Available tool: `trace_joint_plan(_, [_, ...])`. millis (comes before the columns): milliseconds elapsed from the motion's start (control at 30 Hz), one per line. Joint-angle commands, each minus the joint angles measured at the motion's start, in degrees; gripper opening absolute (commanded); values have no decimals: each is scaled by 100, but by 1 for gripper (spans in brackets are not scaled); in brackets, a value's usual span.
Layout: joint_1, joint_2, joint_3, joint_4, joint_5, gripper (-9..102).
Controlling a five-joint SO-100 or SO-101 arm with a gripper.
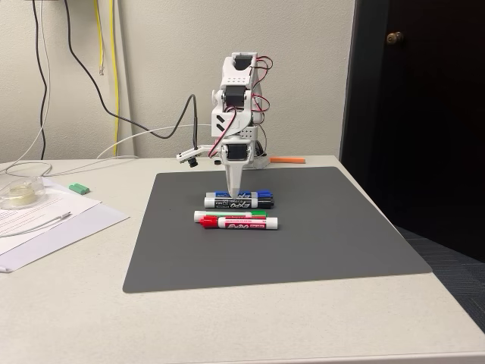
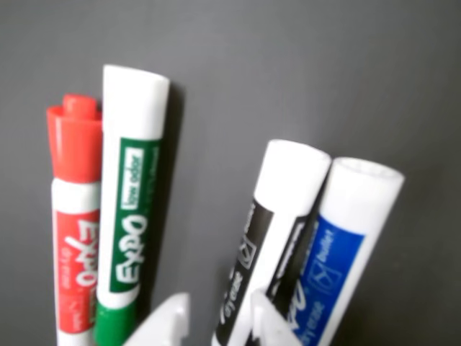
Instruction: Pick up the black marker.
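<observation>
While slightly parted and empty, white plastic hand [image 2: 216, 321] above smooth cylindrical black marker [image 2: 270, 238].

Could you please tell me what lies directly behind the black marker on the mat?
In the fixed view, the blue marker lies right behind the black marker, against it. The gripper covers part of both.

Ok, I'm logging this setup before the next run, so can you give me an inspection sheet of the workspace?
Surface: dark grey rectangular mat on a pale table.
Job's things: white-barrelled black-labelled marker lies against the blue-labelled marker, directly under the hand.
Clutter: red-capped marker and green-labelled marker side by side; papers, clear round container, small green block, orange flat piece.
Grippers: white two-finger hand points down at the black/blue pair; opening unclear.
Cables: black, yellow and white cables along the wall.
Surroundings: dark door at right.
</observation>
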Motion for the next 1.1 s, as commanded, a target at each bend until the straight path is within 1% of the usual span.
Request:
trace_joint_plan(0, [18,-18,-35,0,-114,16])
trace_joint_plan(233, [35,-176,-26,26,-466,16])
trace_joint_plan(767, [-44,-422,53,-264,-545,14])
trace_joint_plan(933, [-53,-448,53,-281,-562,10])
trace_joint_plan(1067, [-53,-413,132,-360,-545,4])
